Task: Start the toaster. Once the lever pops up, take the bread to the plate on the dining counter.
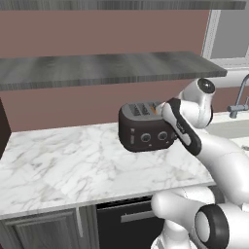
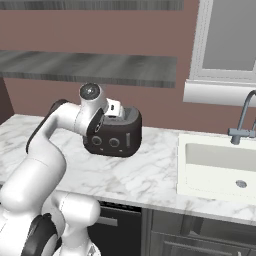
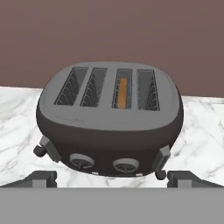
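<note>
Two fingertips [image 3: 41,178] spread wide, tool [image 3: 112,178] empty, hovering before toaster [image 3: 109,118]; bread [image 3: 123,92] in slot

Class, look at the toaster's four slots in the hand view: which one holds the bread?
The third slot from the left of the toaster: an orange-brown bread edge shows inside it, while the other three show bare wire.

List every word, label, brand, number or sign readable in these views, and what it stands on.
None can be read.
The toaster shows no brand or markings; its two knobs carry no legible numbers.
The counter, shelf and sink bear no text.
</note>
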{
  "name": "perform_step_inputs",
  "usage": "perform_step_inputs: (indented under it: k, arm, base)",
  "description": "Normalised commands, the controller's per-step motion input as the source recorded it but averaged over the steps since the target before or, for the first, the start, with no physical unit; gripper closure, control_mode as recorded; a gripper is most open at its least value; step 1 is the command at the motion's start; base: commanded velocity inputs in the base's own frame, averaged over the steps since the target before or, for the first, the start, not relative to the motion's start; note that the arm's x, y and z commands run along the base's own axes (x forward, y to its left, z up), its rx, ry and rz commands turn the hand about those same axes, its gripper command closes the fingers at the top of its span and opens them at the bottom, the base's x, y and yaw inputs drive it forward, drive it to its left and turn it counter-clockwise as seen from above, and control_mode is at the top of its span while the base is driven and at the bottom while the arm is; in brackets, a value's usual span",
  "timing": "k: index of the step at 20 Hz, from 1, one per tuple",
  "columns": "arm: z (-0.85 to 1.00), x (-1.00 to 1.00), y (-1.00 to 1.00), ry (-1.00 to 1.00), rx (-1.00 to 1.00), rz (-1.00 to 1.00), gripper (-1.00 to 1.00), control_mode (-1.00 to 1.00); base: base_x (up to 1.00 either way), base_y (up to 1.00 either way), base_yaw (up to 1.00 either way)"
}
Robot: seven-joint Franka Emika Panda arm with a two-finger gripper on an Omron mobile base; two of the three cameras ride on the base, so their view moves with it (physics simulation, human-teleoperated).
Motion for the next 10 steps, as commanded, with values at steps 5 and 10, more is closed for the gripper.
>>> perform_step_inputs:
  k: [5,10]
  arm:
    - [0.12,0.0,0.15,0.0,0.0,-0.03,-1.0,-1.0]
    - [0.06,0.0,0.11,0.0,0.0,-0.03,-1.0,-1.0]
  base:
    - [0.0,0.0,0.0]
    - [0.0,0.0,0.0]
